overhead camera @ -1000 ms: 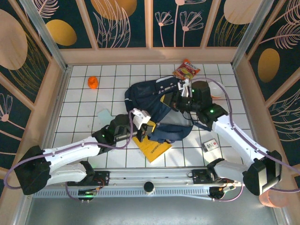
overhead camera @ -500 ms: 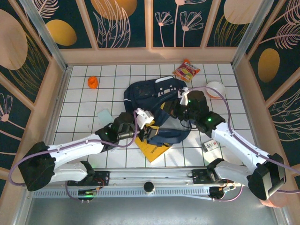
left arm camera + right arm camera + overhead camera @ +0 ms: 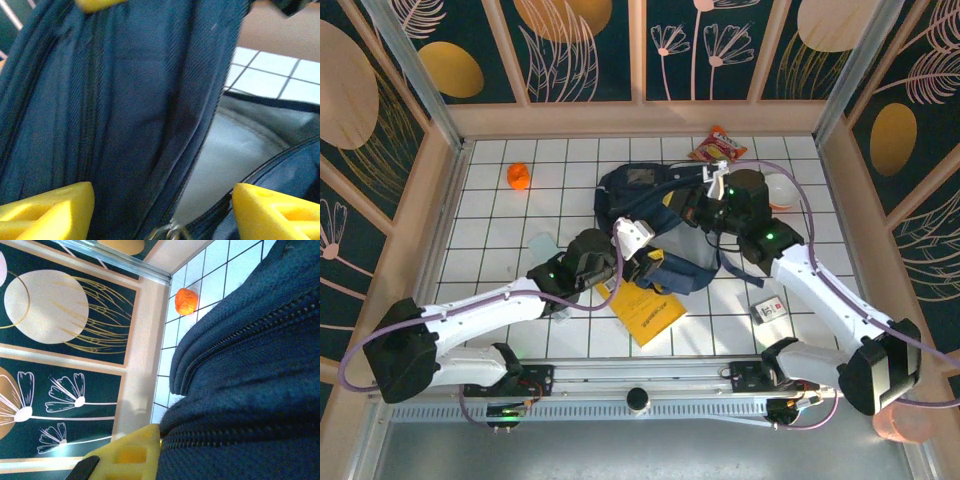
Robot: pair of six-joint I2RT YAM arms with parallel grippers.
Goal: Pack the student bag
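Note:
The student bag (image 3: 642, 200), navy blue, lies crumpled in the middle of the tiled floor. My left gripper (image 3: 647, 264) is at the bag's near edge. In the left wrist view its yellow fingers (image 3: 50, 207) stand wide apart and open, with the bag's fabric (image 3: 125, 110) and a metal zip pull (image 3: 172, 232) between them. Grey lining (image 3: 235, 155) shows through the bag's opening. My right gripper (image 3: 706, 207) is at the bag's right side. Its yellow finger (image 3: 130, 455) presses against the zip edge (image 3: 235, 440), shut on the bag fabric.
A yellow booklet (image 3: 645, 312) lies partly under the bag's near edge. An orange (image 3: 518, 176) sits at the far left, and a snack packet (image 3: 718, 146) and a white bowl (image 3: 784, 188) at the far right. A small card (image 3: 767, 310) lies near right, a pale sheet (image 3: 542, 243) to the left.
My left gripper has opened and moved up against the bag. My right gripper has shut on the bag's edge, dipped toward me, then drawn back, shifting the bag.

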